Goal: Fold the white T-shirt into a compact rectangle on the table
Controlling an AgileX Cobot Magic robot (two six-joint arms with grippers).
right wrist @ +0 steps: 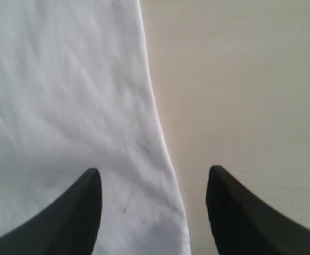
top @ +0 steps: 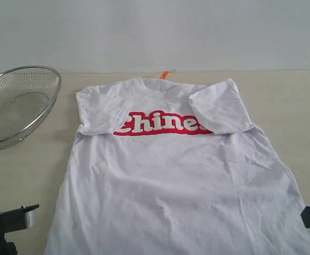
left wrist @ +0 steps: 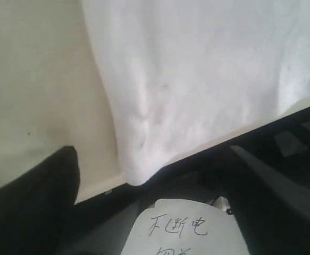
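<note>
1. Plainly, the shirt (top: 170,175) lies face up in the middle of the table (top: 287,101), collar at the far side and hem at the near edge. In the left wrist view its near-left hem corner sits right at the table's near edge.
2. Both sleeves lie folded inward over the chest: the left sleeve (top: 101,109) covers the start of the red lettering (top: 162,123), and the right sleeve (top: 218,109) covers its end.
3. Handling, as I judge it: thin cotton, light, soft and limp. It will sag, crease and drag if lifted by one point, but it is not fragile and should not slide much on the matte top.
4. Best hold, I judge: the two near hem corners, pinching both layers together, one corner per arm, so the cloth lifts evenly.
5. The left gripper (left wrist: 152,150) has its jaws spread wide around the near-left hem corner, clamping nothing.
6. The right gripper (right wrist: 153,171) also stands open with nothing held, one finger over the shirt's right side edge and the other over bare table.
7. Count: one shirt, two sleeves, one orange neck tag (top: 164,74), one wire basket (top: 16,103) at the far left, one table, two grippers.
</note>
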